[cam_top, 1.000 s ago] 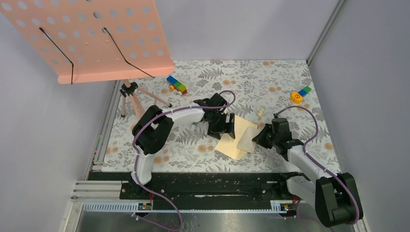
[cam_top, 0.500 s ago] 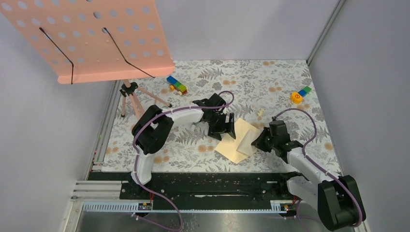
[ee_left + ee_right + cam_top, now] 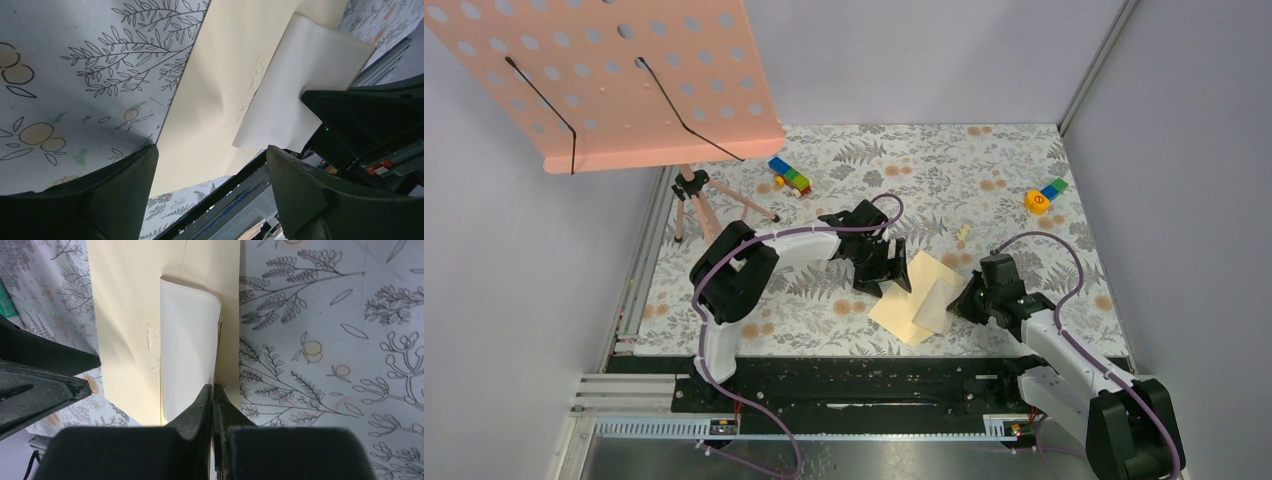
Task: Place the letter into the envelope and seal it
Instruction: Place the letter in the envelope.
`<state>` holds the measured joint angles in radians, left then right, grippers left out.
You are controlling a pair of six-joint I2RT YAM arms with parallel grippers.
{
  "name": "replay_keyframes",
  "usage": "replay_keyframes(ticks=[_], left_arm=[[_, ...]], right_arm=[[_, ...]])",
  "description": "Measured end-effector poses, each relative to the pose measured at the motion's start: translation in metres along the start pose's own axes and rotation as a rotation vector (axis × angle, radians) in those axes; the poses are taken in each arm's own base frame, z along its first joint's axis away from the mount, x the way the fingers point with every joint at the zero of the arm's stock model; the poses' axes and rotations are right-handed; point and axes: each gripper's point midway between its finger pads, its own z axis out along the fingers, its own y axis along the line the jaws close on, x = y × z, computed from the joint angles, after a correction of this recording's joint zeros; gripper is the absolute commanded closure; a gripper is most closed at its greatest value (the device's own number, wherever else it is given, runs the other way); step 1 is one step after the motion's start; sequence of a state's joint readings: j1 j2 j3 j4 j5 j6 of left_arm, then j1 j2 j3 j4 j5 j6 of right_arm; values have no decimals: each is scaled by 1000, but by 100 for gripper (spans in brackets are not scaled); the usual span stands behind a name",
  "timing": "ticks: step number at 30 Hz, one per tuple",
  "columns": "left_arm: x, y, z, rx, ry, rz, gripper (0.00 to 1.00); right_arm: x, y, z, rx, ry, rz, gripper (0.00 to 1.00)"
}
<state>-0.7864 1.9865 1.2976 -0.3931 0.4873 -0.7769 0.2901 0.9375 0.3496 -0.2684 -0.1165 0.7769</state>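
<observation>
The right gripper [image 3: 213, 390], jaws pressed shut, pinches the near edge of the folded white letter [image 3: 187, 345]. The letter stretches ahead of those jaws on top of the cream envelope [image 3: 125, 315]. Facing it across the paper, the left gripper [image 3: 210, 150] has its jaws spread wide and grips nothing (the envelope lies flat between and below its fingers [image 3: 115, 195]). Well beyond the left jaws stand a pink perforated music stand [image 3: 624, 80] and coloured blocks [image 3: 790, 177]. An orange-and-blue toy [image 3: 1044, 195] sits well beyond the right jaws on the floral table cover [image 3: 984, 160].
</observation>
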Motion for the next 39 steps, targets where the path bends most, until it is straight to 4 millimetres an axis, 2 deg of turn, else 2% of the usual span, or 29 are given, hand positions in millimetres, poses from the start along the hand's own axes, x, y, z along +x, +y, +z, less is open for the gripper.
replay_keyframes(ticks=[9,15,30,34,39], left_arm=[[0,0,1,2,-3,-16,18],[0,0,0,4,-4,-21,18],[1,-1,0,5,-3,-22,18],[1,-1,0,6,-2,-22,18],[4,-3,2,9,7,-20,18]], right_arm=[[10,-7,-13,26,22,11,100],[8,-6,-23,43,26,11,100],[-21,20,-54,2,-60,-54,100],[-17,17,-55,-8,-66,-38,100],[3,-2,-43,28,-23,16,100]])
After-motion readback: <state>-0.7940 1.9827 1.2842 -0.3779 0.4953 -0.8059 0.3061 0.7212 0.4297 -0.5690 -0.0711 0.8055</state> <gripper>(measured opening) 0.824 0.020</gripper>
